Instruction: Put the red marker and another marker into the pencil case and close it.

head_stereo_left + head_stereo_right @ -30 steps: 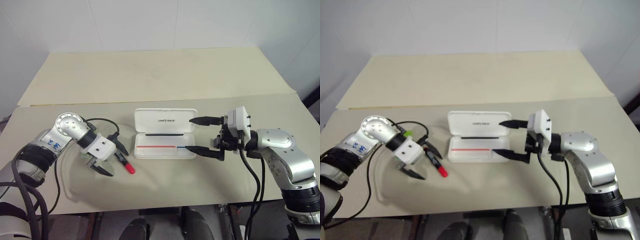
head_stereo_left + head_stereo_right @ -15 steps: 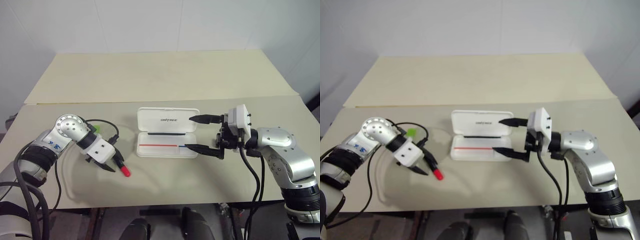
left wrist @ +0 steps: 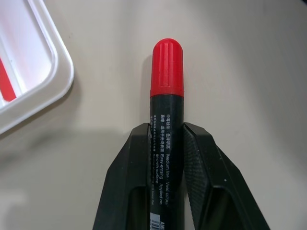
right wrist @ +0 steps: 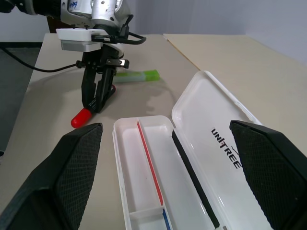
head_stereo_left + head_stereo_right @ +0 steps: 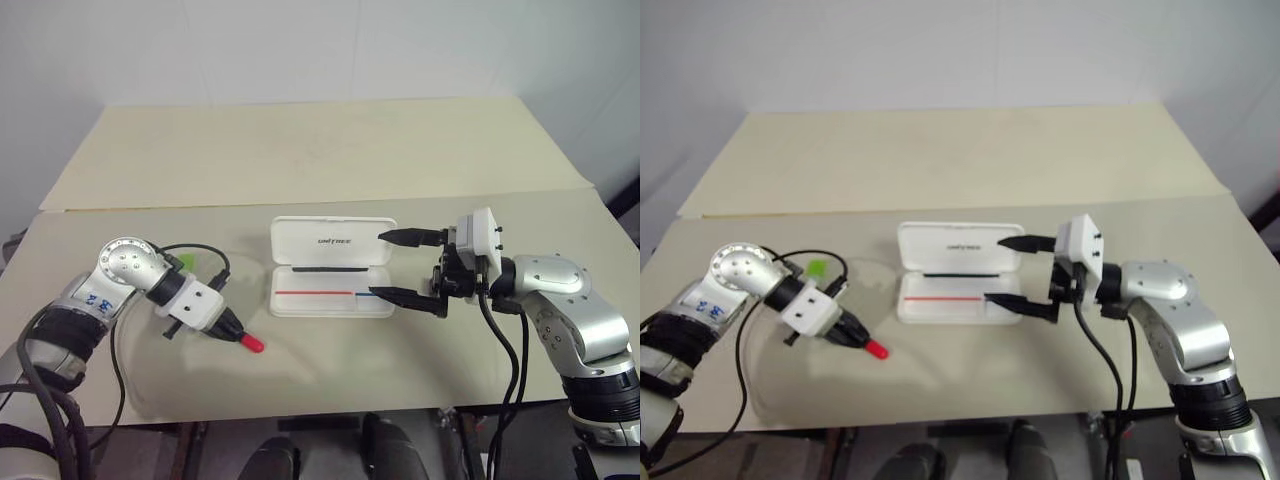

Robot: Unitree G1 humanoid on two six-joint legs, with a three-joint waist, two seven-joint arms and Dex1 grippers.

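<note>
My left gripper (image 5: 228, 327) is shut on the red marker (image 3: 166, 72). Both fingers (image 3: 128, 177) press the black barrel, and the red cap (image 5: 253, 344) sticks out in front, angled down at the table left of the pencil case. The white pencil case (image 5: 333, 242) lies open in the middle, lid folded back, its tray showing a red and a blue stripe. The lime-green marker (image 4: 136, 75) lies on the table behind my left arm. My right gripper (image 5: 378, 265) stands open at the case's right end, one finger over the lid and one over the tray.
A beige table (image 5: 320, 150) carries everything, with a seam running across it behind the case. A black cable (image 5: 200, 245) loops by my left wrist. Bare table lies in front of the case and behind it.
My left gripper's fingers have closed from wide open onto the red marker's barrel. The right arm has kept still.
</note>
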